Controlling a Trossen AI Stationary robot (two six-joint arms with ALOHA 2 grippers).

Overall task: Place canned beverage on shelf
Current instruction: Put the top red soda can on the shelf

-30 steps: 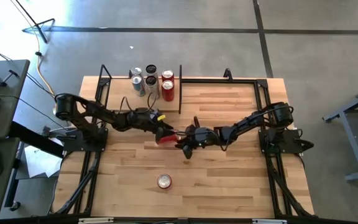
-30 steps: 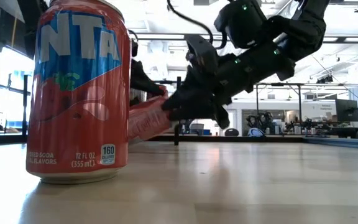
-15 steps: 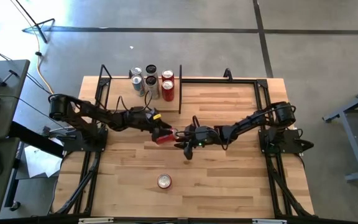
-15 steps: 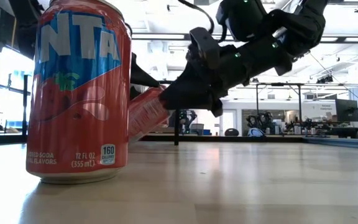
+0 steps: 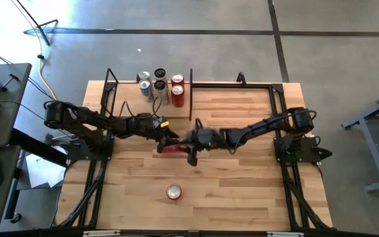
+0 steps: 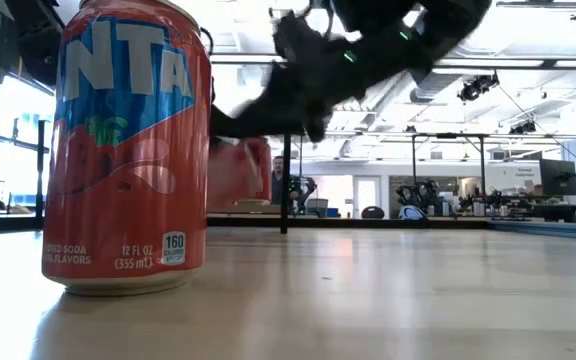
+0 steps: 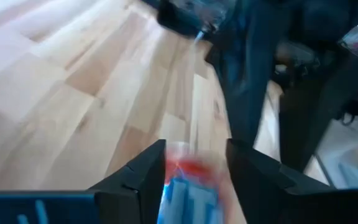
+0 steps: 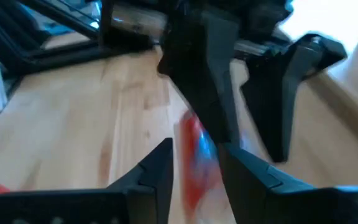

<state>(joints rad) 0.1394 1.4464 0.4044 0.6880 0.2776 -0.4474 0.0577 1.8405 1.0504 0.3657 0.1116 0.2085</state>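
Both dark arms met near the middle of the slatted wooden tabletop (image 5: 242, 197), with one red aluminium beverage can (image 5: 172, 147) caught between them, lifted clear of the wood. The left gripper (image 5: 166, 137) reached in from the left edge, and its wrist view showed the can (image 7: 188, 180) sitting between its two dark fingers (image 7: 143, 174); the jaws stood close on either side, but I could not tell whether they had bitten yet. The right gripper (image 5: 191, 143) came from the right edge and, in its own wrist view, had the can (image 8: 197, 158) between its fingers (image 8: 157, 168), apparently clamped on it. From above, the can's long axis looked roughly level and ran left to right along the line joining the two grippers; in the low view the can (image 6: 240, 172) looked nearer upright, so I could not fix its tilt.

The narrow pale wood shelf with thin black rod uprights (image 5: 149, 100) stood at the far edge, toward the far left corner, already carrying silver, dark and red cans. It lay well apart from the held can, away toward the far edge and slightly left. The left arm was the nearer to it, so I judged the can would travel that way. A second red soda can (image 5: 174, 191) stood upright near the near edge, untouched.
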